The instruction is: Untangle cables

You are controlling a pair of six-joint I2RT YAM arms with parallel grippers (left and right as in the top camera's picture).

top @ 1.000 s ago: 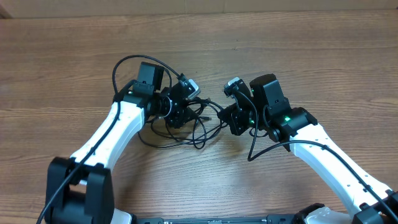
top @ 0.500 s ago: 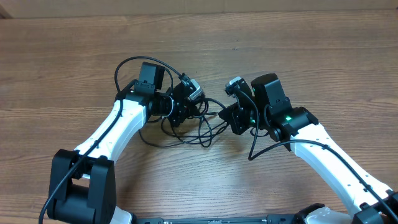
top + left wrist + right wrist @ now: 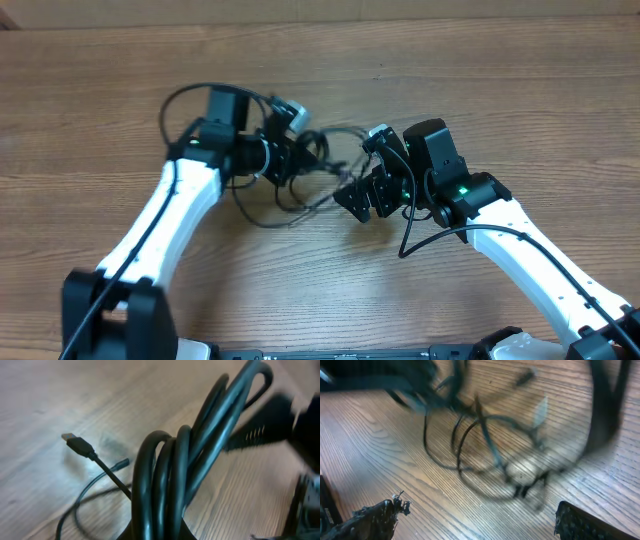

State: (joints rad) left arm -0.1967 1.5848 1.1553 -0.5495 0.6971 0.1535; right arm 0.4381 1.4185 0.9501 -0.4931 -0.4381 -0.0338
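Observation:
The cables [image 3: 300, 195] are thin black cords, partly lifted and partly trailing on the wooden table [image 3: 500, 90] between my two arms. My left gripper [image 3: 298, 160] is shut on a bunch of their loops, which rise thick and glossy from its jaws as cables [image 3: 165, 485] in the left wrist view. One small plug end [image 3: 75, 443] hangs in the air to the left. My right gripper [image 3: 352, 197] stands wide open just right of the bundle. In the right wrist view its fingers [image 3: 370, 521] frame bare wood, with the blurred cables [image 3: 490, 455] beyond them.
The thicker black wires fixed to the arms [image 3: 430, 235] loop near both wrists. My right gripper's fingers show blurred at the right of the left wrist view. Bare wooden table surrounds the bundle on all sides.
My left gripper shut on the cable loops and pulled them up. My right gripper opened wide and let go of the cables; its arm stayed in place.

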